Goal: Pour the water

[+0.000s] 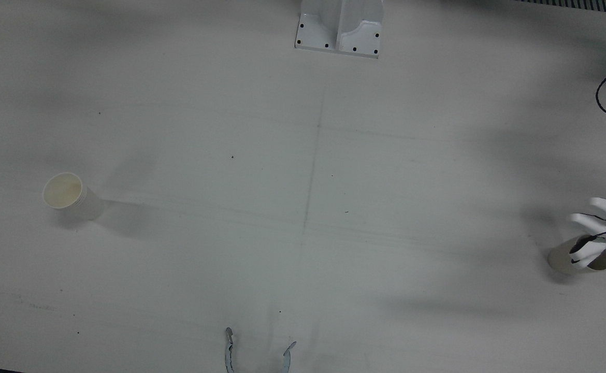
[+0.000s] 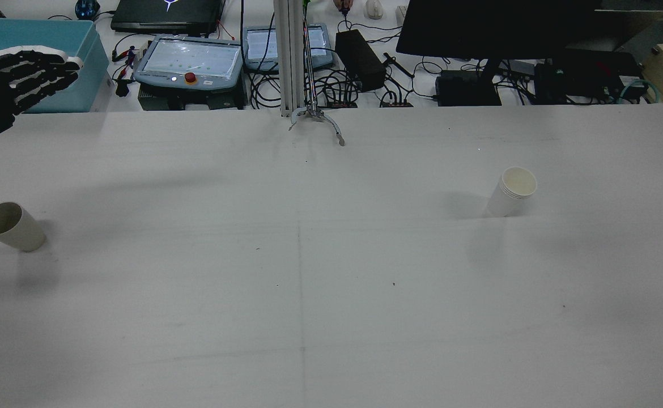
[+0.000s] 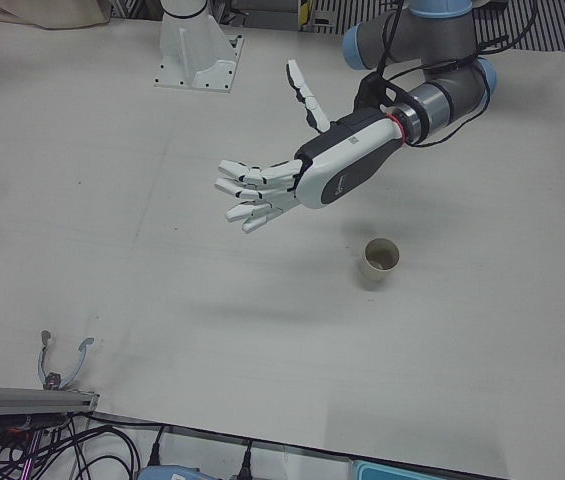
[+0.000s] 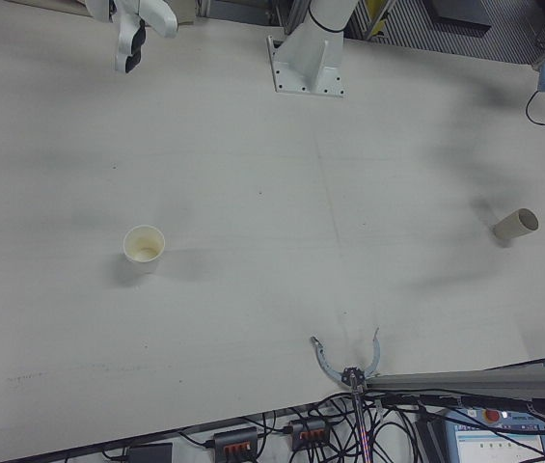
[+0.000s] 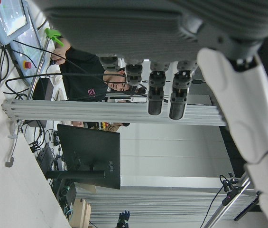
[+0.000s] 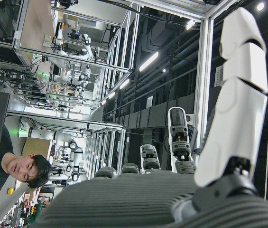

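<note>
A grey-beige paper cup (image 2: 11, 226) stands on the robot's left side of the table; it also shows in the left-front view (image 3: 380, 262), the right-front view (image 4: 515, 225) and, partly behind fingers, the front view (image 1: 559, 259). A white paper cup (image 2: 515, 191) stands upright on the robot's right side, seen too in the front view (image 1: 70, 196) and right-front view (image 4: 144, 249). My left hand (image 3: 272, 190) is open with fingers spread, raised well above the table near the grey-beige cup and apart from it. My right hand (image 4: 132, 29) is open and empty, high at the table's far edge.
An arm pedestal (image 1: 339, 26) stands at the robot's edge of the table. A small metal clamp (image 2: 314, 122) sits at the operators' edge. Beyond that edge are a blue bin (image 2: 42, 39), teach pendants (image 2: 187, 59), cables and a monitor (image 2: 496, 28).
</note>
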